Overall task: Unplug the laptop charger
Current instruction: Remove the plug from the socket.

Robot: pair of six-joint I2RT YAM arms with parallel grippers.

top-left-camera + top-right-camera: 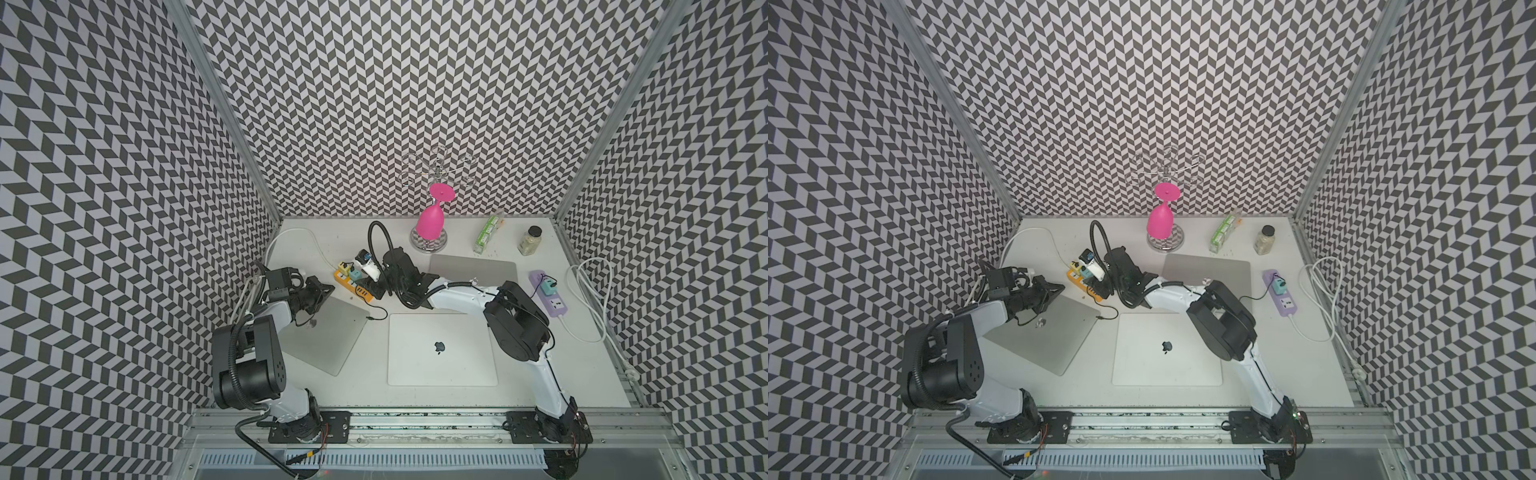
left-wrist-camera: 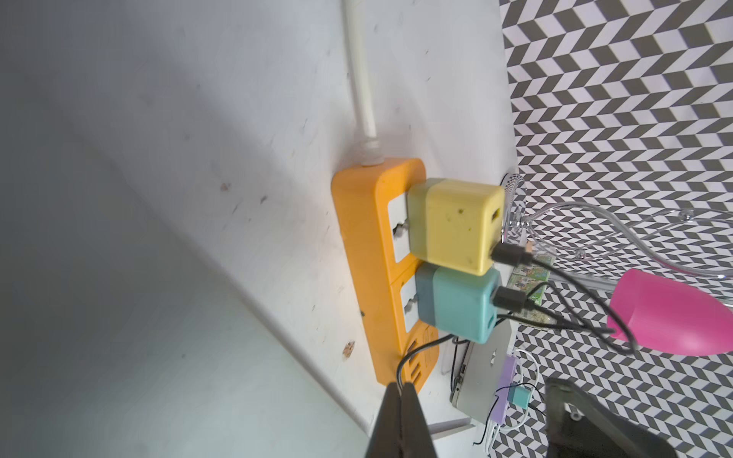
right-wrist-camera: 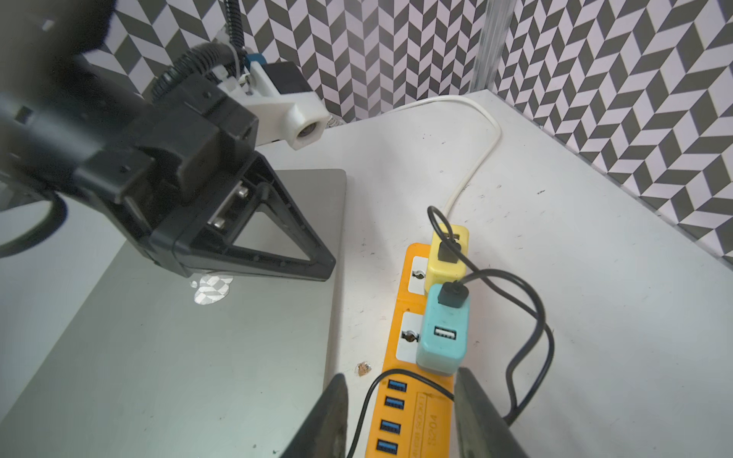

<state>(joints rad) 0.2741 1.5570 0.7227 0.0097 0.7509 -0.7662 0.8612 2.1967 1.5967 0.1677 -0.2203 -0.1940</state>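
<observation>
The teal charger (image 3: 442, 333) is plugged into the orange power strip (image 3: 434, 420), at the far left part of the table (image 1: 582, 365). We think this is the one to pull out, because the right gripper (image 3: 398, 380) hangs over the strip just on the near side of it. Its fingers (image 3: 329, 420) are apart, one on each side of the strip, and they hold nothing. We think they are set wide so they can slide around the charger and squeeze it.

A yellow charger (image 3: 446, 257) is plugged in just beyond the teal one. A black cable (image 3: 531, 309) comes out of the top of each charger and loops on the table. One cable crosses the strip between the open fingers, so it could get caught.

The left gripper (image 2: 123, 392) has its fingers together. Its tip is at the far edge of the left laptop (image 1: 328, 336), near the strip. We cannot tell if it presses down on the laptop.

A middle laptop (image 1: 442, 349) lies closed nearer to us, and a far laptop (image 1: 473, 266) lies behind the right arm. A purple power strip (image 1: 548, 295) is on the right and a pink glass (image 1: 430, 222) hangs at the back. These are well apart from the teal charger and not in the way.
</observation>
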